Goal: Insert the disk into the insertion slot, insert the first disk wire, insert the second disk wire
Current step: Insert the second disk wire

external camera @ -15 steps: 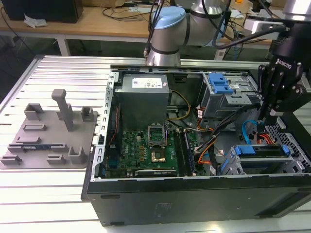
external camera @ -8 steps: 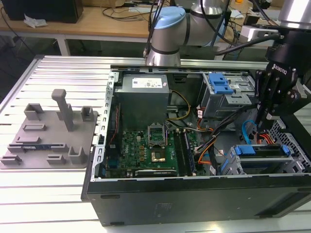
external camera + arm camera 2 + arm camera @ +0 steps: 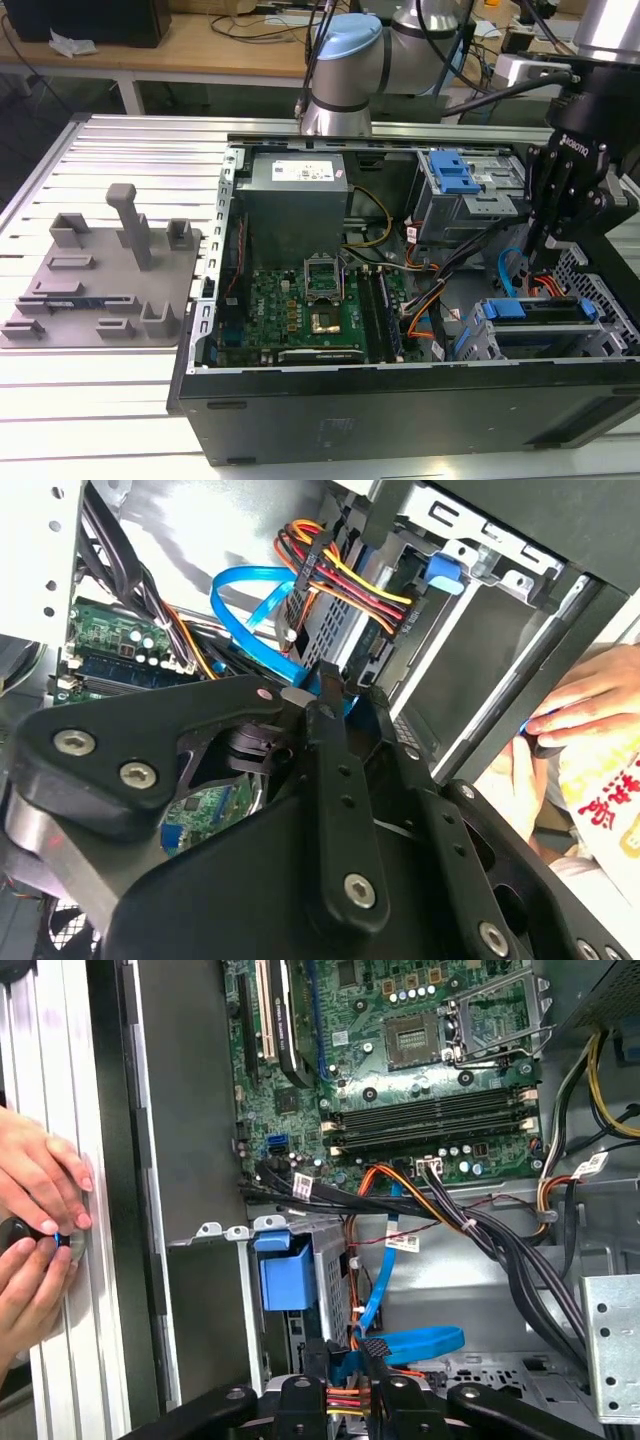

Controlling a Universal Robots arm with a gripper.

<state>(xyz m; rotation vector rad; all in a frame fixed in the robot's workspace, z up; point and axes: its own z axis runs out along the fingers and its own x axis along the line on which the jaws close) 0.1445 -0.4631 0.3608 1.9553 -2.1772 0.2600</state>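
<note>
The gripper [image 3: 556, 232] hangs at the disk's [image 3: 535, 312] twelve o'clock, clamped on the first disk wire [image 3: 385, 1343], a thin, flat, bright blue loop.

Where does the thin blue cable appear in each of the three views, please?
Exterior view: the blue cable curves on the exterior view's right, just above the disk.
Second wrist view: the blue cable loops beside the yellow-and-red wire bundle.
First wrist view: the blue cable loops near the blue plastic tab.
Shared landmark: the green motherboard.
</note>
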